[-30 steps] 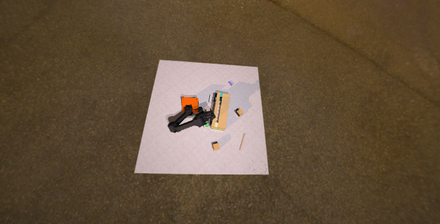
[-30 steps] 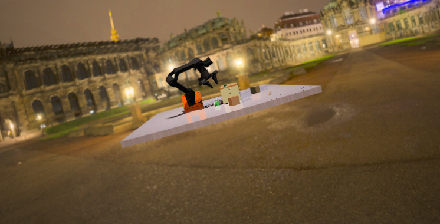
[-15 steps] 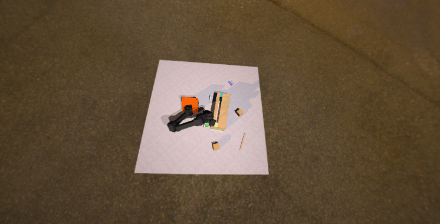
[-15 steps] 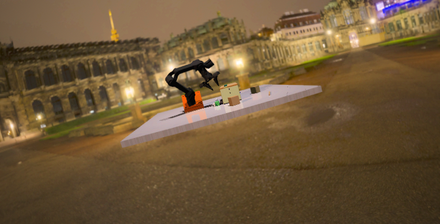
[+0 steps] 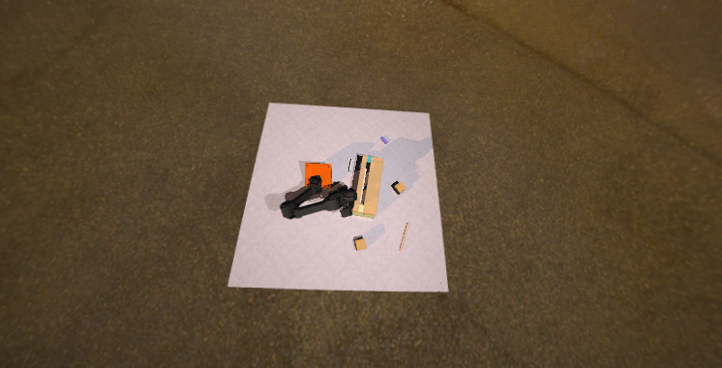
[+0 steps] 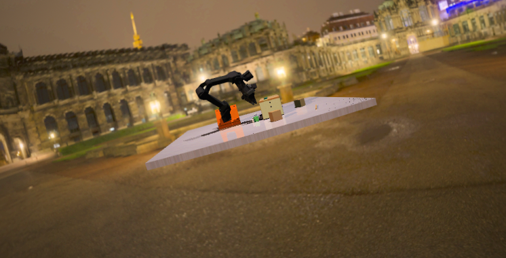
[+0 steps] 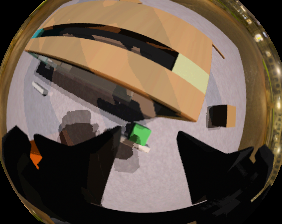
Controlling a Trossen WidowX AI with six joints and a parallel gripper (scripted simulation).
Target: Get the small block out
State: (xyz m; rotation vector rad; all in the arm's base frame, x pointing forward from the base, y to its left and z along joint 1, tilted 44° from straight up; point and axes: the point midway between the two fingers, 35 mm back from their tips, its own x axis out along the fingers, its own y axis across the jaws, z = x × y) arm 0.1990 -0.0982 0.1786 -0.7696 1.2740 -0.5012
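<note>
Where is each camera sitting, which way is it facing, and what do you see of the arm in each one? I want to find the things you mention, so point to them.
Top: high overhead, looking down on the white table (image 5: 262, 259); shows the whole arm, folded, on its orange base (image 5: 315, 168) (image 6: 231, 112).
Exterior: low, off to one side, looking across the tilted-looking table; shows the arm side-on, gripper (image 6: 254, 102) (image 7: 150, 132) pointing down.
Wrist: on the arm near the gripper, facing past its black fingers towards the box (image 5: 373, 183) (image 6: 270, 108) (image 7: 142, 80) and green block (image 7: 140, 134) (image 6: 256, 118).
Top and exterior share the orange base.
</note>
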